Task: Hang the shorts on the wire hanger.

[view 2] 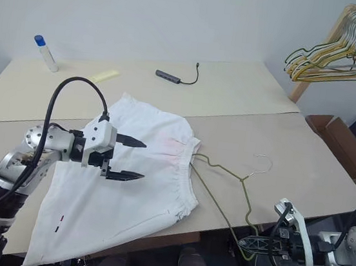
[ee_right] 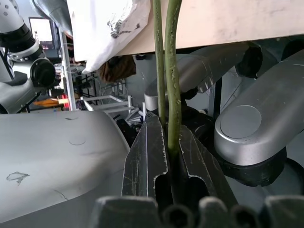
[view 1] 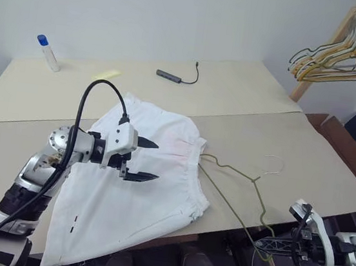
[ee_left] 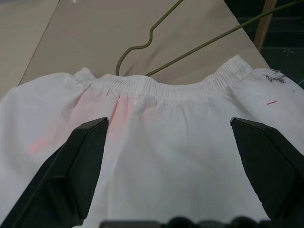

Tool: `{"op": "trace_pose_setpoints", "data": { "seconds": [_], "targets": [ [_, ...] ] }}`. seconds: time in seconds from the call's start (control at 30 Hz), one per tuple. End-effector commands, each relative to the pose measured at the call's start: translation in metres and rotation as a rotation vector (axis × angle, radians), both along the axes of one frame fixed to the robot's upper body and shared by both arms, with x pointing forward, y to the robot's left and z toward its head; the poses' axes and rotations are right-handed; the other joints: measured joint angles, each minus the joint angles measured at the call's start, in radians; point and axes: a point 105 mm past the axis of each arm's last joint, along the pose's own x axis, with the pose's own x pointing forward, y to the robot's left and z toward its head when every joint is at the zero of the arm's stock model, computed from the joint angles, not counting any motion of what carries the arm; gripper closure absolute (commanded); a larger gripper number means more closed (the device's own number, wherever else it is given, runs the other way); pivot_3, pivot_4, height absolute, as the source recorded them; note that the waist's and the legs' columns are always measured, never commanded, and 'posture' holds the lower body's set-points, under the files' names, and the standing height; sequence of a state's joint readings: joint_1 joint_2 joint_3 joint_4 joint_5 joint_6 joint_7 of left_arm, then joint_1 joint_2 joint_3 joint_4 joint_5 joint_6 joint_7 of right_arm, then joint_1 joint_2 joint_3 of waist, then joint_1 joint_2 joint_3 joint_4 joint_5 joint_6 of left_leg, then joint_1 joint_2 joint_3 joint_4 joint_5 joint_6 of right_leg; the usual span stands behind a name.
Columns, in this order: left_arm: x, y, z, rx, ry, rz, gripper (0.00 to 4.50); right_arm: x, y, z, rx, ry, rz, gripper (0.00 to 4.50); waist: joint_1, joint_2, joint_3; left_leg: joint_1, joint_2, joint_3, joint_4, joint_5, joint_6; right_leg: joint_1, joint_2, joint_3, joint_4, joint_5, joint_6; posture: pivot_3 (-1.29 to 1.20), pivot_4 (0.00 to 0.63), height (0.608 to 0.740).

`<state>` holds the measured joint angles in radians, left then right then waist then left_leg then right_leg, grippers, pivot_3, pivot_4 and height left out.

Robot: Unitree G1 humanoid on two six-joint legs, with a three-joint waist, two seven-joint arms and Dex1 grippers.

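My left end effector (view 1: 143,160) hovers above the shorts (view 1: 136,212), fingers spread wide and empty, pointing toward the gathered waistband. The shorts lie flat on the bench (view 1: 305,155), their lower part hanging over its near edge. My right end effector (view 1: 267,245) sits below the bench's near edge, clamped on the wire hanger (view 1: 236,185), whose far corner reaches the waistband.

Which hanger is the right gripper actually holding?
The single olive wire hanger lying on the table, its corner pinched by the right gripper; the yellow and dark hangers hang on the wooden rack.
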<state>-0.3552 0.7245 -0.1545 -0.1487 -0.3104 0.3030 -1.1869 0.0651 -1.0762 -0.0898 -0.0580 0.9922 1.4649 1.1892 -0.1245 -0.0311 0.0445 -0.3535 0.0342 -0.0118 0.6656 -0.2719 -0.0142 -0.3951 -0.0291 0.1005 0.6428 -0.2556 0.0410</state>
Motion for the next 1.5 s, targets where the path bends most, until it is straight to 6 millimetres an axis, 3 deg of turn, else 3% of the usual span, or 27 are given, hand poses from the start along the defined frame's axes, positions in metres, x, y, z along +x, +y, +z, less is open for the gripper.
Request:
{"op": "trace_pose_setpoints", "data": {
  "seconds": [0.03, 0.53, 0.87, 1.1, 1.5],
  "targets": [
    [0.0, -0.004, 0.008, -0.003, -0.053, -0.015, 0.03, 0.006, 0.001, 0.011, 0.019, -0.046, 0.015, 4.5, 0.0, 0.0, 0.0, 0.0, 0.0, 0.0, 0.0, 0.0, 0.0, 0.0, 0.0, 0.0, 0.0, 0.0, 0.0, -0.11, 0.0, 0.74],
    [-0.001, -0.003, 0.006, 0.004, -0.064, 0.007, 0.03, 0.054, -0.001, 0.01, -0.021, -0.045, 0.03, 4.5, 0.001, 0.001, 0.0, 0.0, 0.0, 0.0, 0.0, 0.0, 0.0, 0.0, 0.0, 0.0, 0.0, 0.0, 0.0, -0.07, 0.0, 0.74],
    [-0.005, -0.004, 0.003, -0.004, -0.063, 0.027, 0.03, 0.055, -0.003, 0.014, -0.011, -0.037, 0.155, 4.5, 0.008, 0.001, 0.0, 0.001, 0.0, -0.001, 0.001, 0.0, 0.0, -0.001, 0.0, -0.001, 0.0, 0.0, 0.0, -0.05, 0.0, 0.74],
    [-0.003, -0.005, -0.001, 0.0, -0.062, 0.033, 0.03, 0.08, -0.007, 0.014, -0.034, -0.069, 0.129, 4.5, 0.005, 0.001, 0.0, 0.001, 0.0, -0.001, 0.002, 0.0, 0.0, -0.001, 0.0, -0.001, 0.001, 0.0, 0.0, -0.05, 0.0, 0.74],
    [-0.003, -0.003, 0.002, -0.005, -0.077, 0.054, 0.03, 0.106, 0.008, 0.018, -0.073, -0.125, 0.219, 4.5, 0.016, 0.002, 0.0, 0.0, 0.0, -0.001, 0.003, 0.0, 0.0, -0.006, 0.0, 0.0, 0.003, 0.001, -0.001, -0.01, 0.0, 0.74]
  ]
}}
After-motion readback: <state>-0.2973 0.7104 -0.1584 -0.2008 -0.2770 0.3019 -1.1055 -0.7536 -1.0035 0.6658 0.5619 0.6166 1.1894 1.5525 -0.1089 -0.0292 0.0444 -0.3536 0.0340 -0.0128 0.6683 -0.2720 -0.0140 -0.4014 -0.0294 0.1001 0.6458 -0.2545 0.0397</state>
